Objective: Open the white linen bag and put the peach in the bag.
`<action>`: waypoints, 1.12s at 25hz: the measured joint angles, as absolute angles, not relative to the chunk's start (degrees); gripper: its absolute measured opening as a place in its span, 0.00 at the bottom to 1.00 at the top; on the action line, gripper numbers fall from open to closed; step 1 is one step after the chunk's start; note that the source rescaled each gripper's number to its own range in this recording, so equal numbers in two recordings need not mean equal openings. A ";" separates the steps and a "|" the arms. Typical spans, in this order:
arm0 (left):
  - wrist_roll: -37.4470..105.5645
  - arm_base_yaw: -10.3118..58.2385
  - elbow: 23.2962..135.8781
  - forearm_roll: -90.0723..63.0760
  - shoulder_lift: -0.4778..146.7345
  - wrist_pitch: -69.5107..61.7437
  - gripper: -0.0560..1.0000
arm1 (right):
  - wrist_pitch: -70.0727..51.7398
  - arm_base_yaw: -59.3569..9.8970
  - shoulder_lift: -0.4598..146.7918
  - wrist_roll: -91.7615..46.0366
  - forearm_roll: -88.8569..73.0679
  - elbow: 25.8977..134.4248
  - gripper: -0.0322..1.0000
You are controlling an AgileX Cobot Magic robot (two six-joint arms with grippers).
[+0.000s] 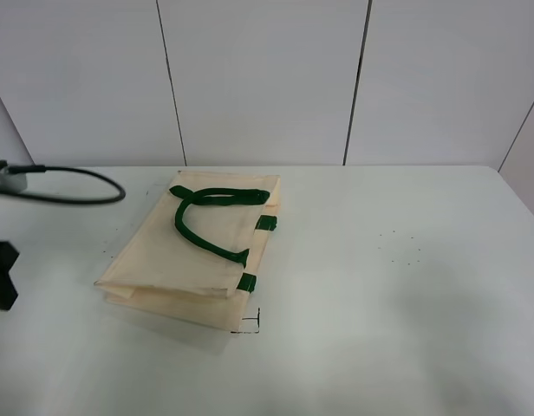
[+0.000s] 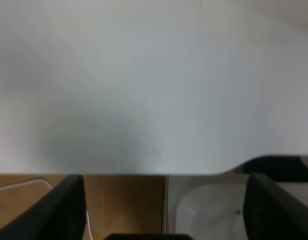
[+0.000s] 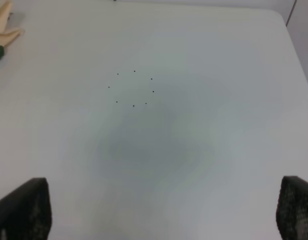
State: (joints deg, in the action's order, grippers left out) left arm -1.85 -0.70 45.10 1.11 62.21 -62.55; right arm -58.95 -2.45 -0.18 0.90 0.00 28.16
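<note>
The white linen bag lies flat and closed on the white table, left of the middle, with its dark green handles resting on top. One corner of it shows in the right wrist view. The peach is out of view in all frames. My left gripper is open and empty over bare table near the table's edge. My right gripper is open and empty above bare table to the right of the bag. Neither gripper touches the bag.
A black part of the left arm and a dark cable show at the far left. A ring of small dots marks the table on the right. A black corner mark sits by the bag's near corner.
</note>
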 joint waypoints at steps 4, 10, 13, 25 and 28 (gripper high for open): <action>-1.78 -0.70 34.11 1.10 48.96 -59.28 0.96 | -58.95 -2.45 -0.18 0.90 0.00 28.16 1.00; -1.61 -0.70 28.76 1.36 30.51 -59.79 0.96 | -58.95 -2.45 -0.18 0.90 0.00 28.16 1.00; -1.46 -0.70 28.71 1.36 21.69 -59.74 0.96 | -58.95 -2.45 -0.18 0.90 0.00 28.16 1.00; -1.03 -0.70 28.36 1.39 0.00 -60.03 0.96 | -58.95 -2.45 -0.18 0.90 0.00 28.16 1.00; -1.03 -0.70 28.36 1.43 -0.13 -60.17 0.96 | -58.95 -2.45 -0.18 0.90 0.00 28.16 1.00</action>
State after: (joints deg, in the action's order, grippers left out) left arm -1.03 -0.70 28.36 1.43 -0.13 -60.17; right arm -58.95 -2.45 -0.18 0.90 0.00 28.16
